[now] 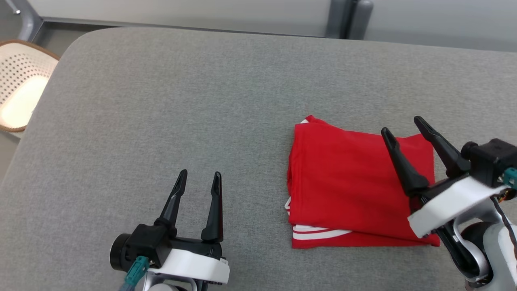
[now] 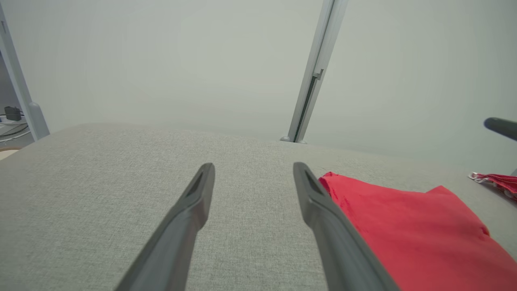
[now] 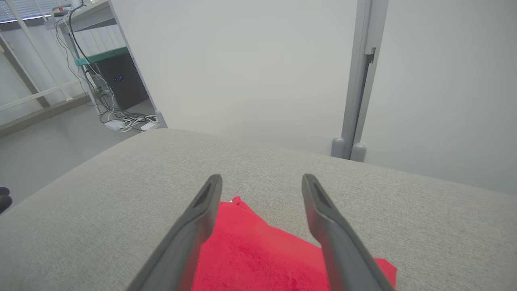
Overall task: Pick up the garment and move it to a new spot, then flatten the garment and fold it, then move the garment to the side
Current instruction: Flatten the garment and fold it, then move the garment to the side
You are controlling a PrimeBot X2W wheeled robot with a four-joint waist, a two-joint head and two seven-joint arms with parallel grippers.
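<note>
Beneath the right gripper (image 1: 400,123), jaws wide and empty, the folded red garment (image 1: 347,182) lies on the tabletop (image 1: 161,101), well right of the left gripper (image 1: 201,173), also wide open, so the right arm is nearer.

The tabletop (image 1: 161,101) is covered in grey woven cloth, matt and slightly rough, and the garment (image 1: 347,182) is made of soft, matt red cloth. The left gripper (image 1: 200,173) and the right gripper (image 1: 400,123) are fitted with fingers of dark matt plastic and cased in smooth white plastic with a faint sheen. The chair seat (image 1: 20,76) is formed of pale perforated plastic.
</note>
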